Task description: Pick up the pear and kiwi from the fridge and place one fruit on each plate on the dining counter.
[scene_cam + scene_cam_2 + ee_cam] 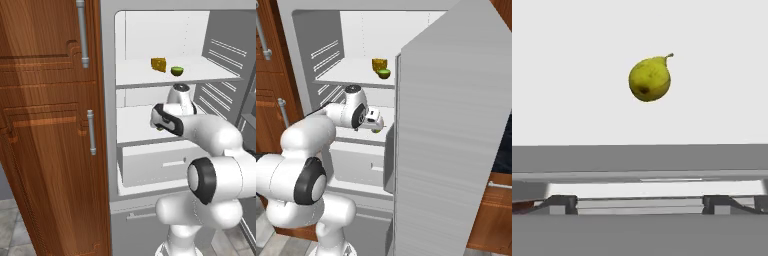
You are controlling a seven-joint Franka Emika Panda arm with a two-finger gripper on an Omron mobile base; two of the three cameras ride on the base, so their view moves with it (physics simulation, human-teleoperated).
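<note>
Yellow-green pear lying untouched on the white middle shelf of the fridge, upper centre of the hand view. End effector spread wide and empty, short of it. Kiwi beside the cheese wedge on the upper shelf. Nothing picked yet; both placements remaining.

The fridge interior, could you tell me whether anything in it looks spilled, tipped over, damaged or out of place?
Nothing stands out. The cheese wedge and kiwi sit apart on the upper shelf of the fridge, the pear lies intact on the white shelf below, and the open gripper faces it.
</note>
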